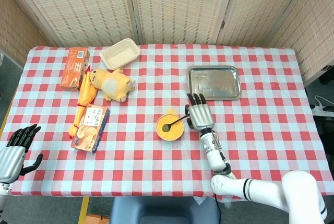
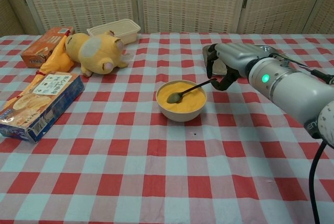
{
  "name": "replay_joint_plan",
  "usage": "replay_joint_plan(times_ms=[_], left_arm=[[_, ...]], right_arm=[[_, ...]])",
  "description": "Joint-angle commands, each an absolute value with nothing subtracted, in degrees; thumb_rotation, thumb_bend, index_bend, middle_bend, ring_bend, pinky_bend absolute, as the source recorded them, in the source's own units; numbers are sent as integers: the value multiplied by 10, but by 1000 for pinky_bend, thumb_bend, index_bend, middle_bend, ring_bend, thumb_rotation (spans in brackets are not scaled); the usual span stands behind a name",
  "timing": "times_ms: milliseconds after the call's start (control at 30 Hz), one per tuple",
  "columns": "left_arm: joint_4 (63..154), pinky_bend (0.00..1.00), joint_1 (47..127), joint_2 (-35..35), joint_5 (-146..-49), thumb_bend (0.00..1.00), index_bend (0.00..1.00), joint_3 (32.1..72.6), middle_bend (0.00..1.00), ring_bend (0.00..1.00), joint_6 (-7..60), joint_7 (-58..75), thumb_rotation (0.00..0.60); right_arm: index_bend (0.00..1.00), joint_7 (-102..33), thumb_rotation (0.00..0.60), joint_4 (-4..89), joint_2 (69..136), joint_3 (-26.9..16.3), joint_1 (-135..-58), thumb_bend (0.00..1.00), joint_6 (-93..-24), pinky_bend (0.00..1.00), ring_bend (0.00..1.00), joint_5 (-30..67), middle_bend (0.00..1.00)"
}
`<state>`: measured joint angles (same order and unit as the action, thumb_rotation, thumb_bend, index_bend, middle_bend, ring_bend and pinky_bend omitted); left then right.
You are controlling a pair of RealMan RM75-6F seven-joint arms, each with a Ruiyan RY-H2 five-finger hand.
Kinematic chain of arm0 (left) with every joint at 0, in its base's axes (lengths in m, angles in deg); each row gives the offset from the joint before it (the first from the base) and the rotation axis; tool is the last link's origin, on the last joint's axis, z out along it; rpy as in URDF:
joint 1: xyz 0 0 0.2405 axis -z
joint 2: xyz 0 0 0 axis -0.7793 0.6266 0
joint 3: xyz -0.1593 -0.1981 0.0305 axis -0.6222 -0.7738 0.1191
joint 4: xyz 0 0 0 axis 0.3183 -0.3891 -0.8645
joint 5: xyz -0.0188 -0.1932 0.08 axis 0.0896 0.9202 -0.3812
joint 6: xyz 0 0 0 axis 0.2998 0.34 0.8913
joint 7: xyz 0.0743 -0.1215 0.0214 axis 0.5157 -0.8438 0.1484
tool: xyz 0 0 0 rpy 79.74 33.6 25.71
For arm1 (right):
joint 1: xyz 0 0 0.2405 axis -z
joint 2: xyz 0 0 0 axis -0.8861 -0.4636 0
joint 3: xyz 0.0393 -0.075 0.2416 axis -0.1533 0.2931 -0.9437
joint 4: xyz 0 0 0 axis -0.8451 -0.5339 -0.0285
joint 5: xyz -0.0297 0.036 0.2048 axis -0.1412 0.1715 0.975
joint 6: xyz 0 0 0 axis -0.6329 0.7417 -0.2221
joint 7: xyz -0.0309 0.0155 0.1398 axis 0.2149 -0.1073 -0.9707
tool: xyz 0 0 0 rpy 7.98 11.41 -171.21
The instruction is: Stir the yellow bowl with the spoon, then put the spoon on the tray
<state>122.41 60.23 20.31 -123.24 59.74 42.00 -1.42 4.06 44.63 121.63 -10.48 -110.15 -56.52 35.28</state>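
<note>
- Spoon (image 2: 189,91), dark metal with a thin handle: bowl end is coated in yellow and dips into the yellow bowl (image 2: 181,101), so its true colour and edge are hard to make out there; the handle tip shows at the right hand's thumb tip.
- Right hand, silver with black fingers: pinches the handle end just right of the yellow bowl; fingers curled in around it, exact contact pads not visible in the chest view. In the head view only the back of the hand (image 1: 199,114) shows, fingers pointing up the table.
- Left hand (image 1: 16,148): only in the head view, at the lower left corner over the table's left edge, partly cut by the frame; fingers apart, nothing in them.
- Spoon long axis: runs from the hand on the right, down and left into the bowl; handle tilted up toward the right, bowl end lowest near the bowl's middle.
- Shiny rectangular metal tray (image 1: 214,82): behind the right hand, apart from the spoon; partly seen in the chest view.
- Red-and-white checked tablecloth (image 2: 156,172) under everything.
- Yellow plush toy (image 2: 96,51), orange carton (image 2: 46,39), blue-edged snack box (image 2: 37,105) and beige shallow container (image 2: 114,28) sit at the left, well apart from the bowl; the carton and snack box print is too small to read.
</note>
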Motion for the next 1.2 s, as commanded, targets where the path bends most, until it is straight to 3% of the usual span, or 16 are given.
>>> replay_joint_plan(times_ms=[33, 333, 1200], left_arm=[[1225, 58, 603, 203, -1231, 444, 0, 597, 0, 0, 419, -12, 600], [1228, 61, 604, 201, -1226, 444, 0, 597, 0, 0, 414, -1, 600], [1232, 66, 607, 200, -1210, 442, 0, 592, 0, 0, 400, 9, 600]], right_arm=[[479, 32, 600, 434, 1224, -90, -1093, 354, -583, 18, 0, 325, 61], [505, -1, 600, 302, 1291, -41, -1070, 354, -656, 26, 0, 203, 81], [500, -60, 600, 205, 1342, -69, -1057, 354, -632, 42, 0, 129, 96]])
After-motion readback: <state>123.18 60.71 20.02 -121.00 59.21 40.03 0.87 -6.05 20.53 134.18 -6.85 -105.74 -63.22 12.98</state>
